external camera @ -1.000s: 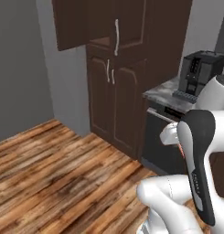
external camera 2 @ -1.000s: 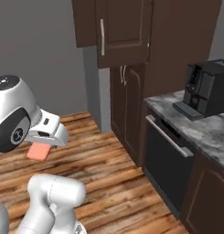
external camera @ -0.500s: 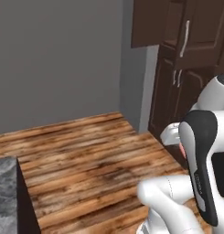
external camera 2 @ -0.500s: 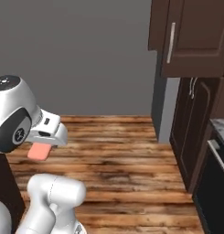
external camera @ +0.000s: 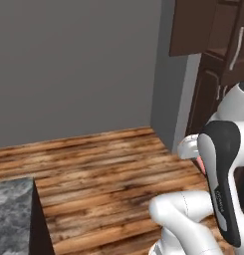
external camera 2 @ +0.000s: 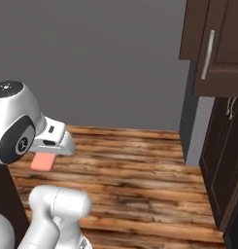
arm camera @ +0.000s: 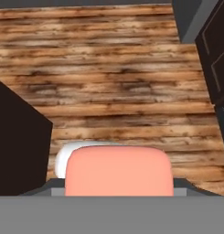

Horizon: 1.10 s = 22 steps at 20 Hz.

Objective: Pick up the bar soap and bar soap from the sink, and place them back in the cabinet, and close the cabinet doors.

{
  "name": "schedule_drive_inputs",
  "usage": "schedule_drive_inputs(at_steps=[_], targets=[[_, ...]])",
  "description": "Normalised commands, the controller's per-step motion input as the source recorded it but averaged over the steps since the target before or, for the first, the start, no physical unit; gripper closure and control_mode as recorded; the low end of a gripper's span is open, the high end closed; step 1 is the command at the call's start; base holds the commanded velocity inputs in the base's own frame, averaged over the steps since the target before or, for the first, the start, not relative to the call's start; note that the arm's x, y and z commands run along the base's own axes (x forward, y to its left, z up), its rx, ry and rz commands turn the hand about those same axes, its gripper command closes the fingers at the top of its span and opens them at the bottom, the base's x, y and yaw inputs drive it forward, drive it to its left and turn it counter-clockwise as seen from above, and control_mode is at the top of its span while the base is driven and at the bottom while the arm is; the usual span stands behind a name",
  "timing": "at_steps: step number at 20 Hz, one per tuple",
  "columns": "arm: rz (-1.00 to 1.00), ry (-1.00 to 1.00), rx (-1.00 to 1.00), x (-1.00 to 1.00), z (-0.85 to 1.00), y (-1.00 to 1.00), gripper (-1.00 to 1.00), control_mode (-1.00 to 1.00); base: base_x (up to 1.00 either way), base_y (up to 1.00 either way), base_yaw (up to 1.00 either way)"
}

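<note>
1. The flat bar soap (arm camera: 118, 171) sits in your gripper (external camera 2: 44, 158). In the right base view it hangs under the hand, above the wooden floor (external camera 2: 135, 170) and well to the left of the cabinet (external camera 2: 215, 48). The fingers themselves show on either side of the soap, and the claw looks spread wide, gripping it across its width and carrying nothing else.

2. Your main risk is dropping it. The bar is small and likely slick, and any sharp turn of the base or swing of the arm could shake it loose onto the floor, far from the cabinet.

3. You cannot tell from here whether the cabinet door (external camera 2: 222, 46) with the long silver handle (external camera 2: 207, 54) stands open enough. If it is shut or only ajar, reaching in would knock the soap against the panel.

4. Left of the cabinet runs a bare grey wall (external camera: 78, 64). A speckled stone counter corner (external camera: 11, 214) lies far left of the cabinet, low in the left base view, and its dark side could catch the base if you turn wide.
</note>
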Motion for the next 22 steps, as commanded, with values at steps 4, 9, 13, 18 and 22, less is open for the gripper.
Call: schedule_drive_inputs(at_steps=[4, 9, 13, 18, 22], targets=[[0.00, 0.00, 0.00, 0.00, 0.00, 0.00, 1.00, 1.00, 0.90, 0.52, 0.08], [0.00, 0.00, 0.00, 0.00, 0.00, 0.00, 1.00, 1.00, 1.00, 0.52, 0.06], [0.00, 0.00, 0.00, 0.00, 0.00, 0.00, 1.00, 1.00, 0.94, 0.24, 0.01], [0.00, 0.00, 0.00, 0.00, 0.00, 0.00, 1.00, 1.00, 0.69, -0.06, 0.00], [0.00, 0.00, 0.00, 0.00, 0.00, 0.00, 1.00, 1.00, 0.56, -0.20, -0.01]])
